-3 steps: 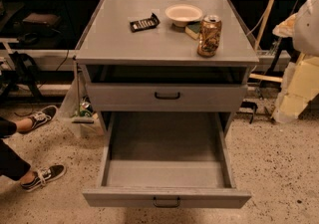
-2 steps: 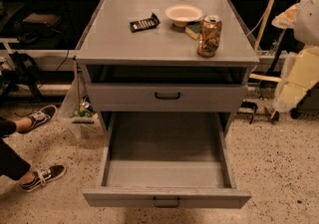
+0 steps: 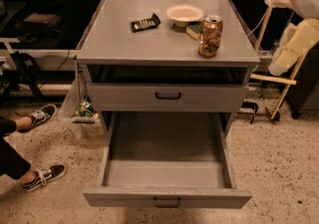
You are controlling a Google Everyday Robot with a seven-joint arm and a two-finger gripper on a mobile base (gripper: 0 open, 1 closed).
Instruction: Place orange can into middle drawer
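1. The middle drawer [image 3: 167, 141] stands pulled out, its grey inside open from above.
2. The shut upper drawer [image 3: 168, 96] overhangs only its back edge.
3. On the cabinet top [image 3: 124, 44], the orange can [image 3: 210, 36] stands free in front and to the right; a sponge [image 3: 193, 30] and a white bowl [image 3: 184, 14] crowd its rear left.
4. The robot's pale arm [image 3: 294, 51] stands at the right edge beside the cabinet; the gripper is open.

Orange can [image 3: 210, 36] upright on cabinet top; middle drawer [image 3: 167, 197] open; gripper open.
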